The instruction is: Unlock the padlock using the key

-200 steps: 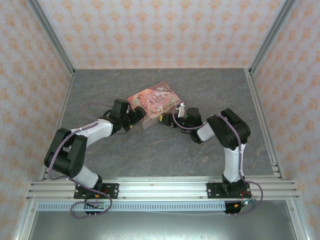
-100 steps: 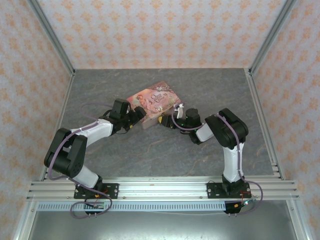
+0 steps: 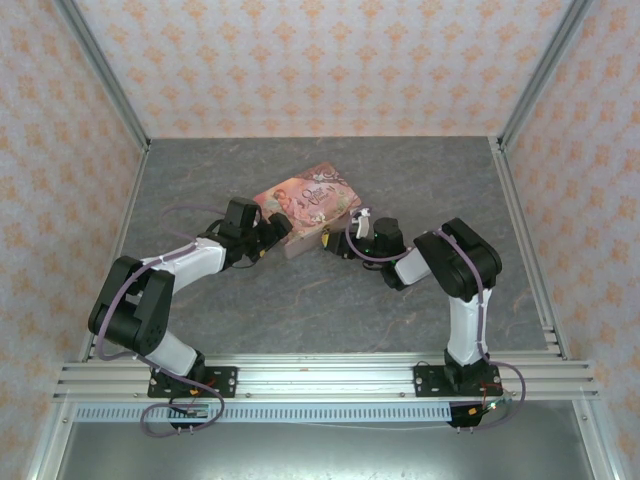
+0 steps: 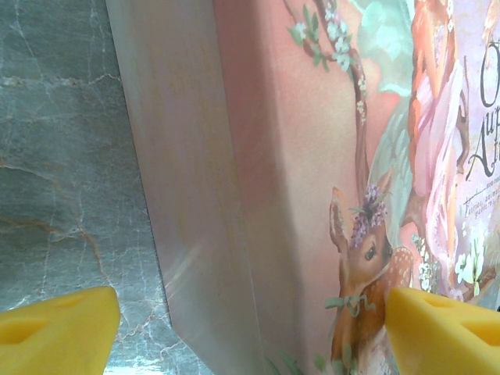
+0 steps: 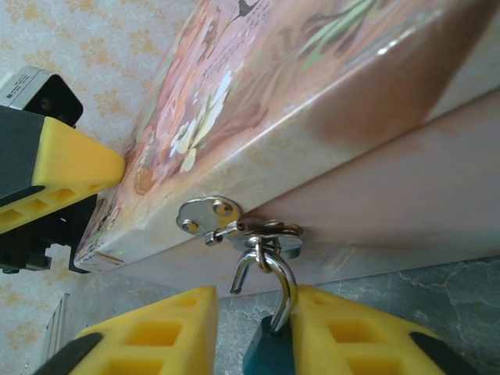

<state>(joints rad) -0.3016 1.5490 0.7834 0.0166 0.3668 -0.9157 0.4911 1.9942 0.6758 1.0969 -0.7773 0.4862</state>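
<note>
Padlock (image 5: 268,355) hangs from the hasp (image 5: 211,215) on the pink tin (image 3: 310,200), which sits at the middle of the counter (image 3: 420,180). We see the right claw (image 5: 258,312) narrowly parted around its teal body, touching one side. Our left claw (image 4: 252,328) stands spread wide over the tin's near-left corner.

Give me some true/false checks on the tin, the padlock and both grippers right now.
1. The pink illustrated tin box lies closed on the grey marbled table. True.
2. The small teal padlock hangs by its metal shackle from the tin's hasp. True.
3. The left gripper is clamped on the padlock. False: it stands open, straddling a corner of the tin.
4. The right gripper is far from the padlock. False: its yellow fingers flank it.
</note>
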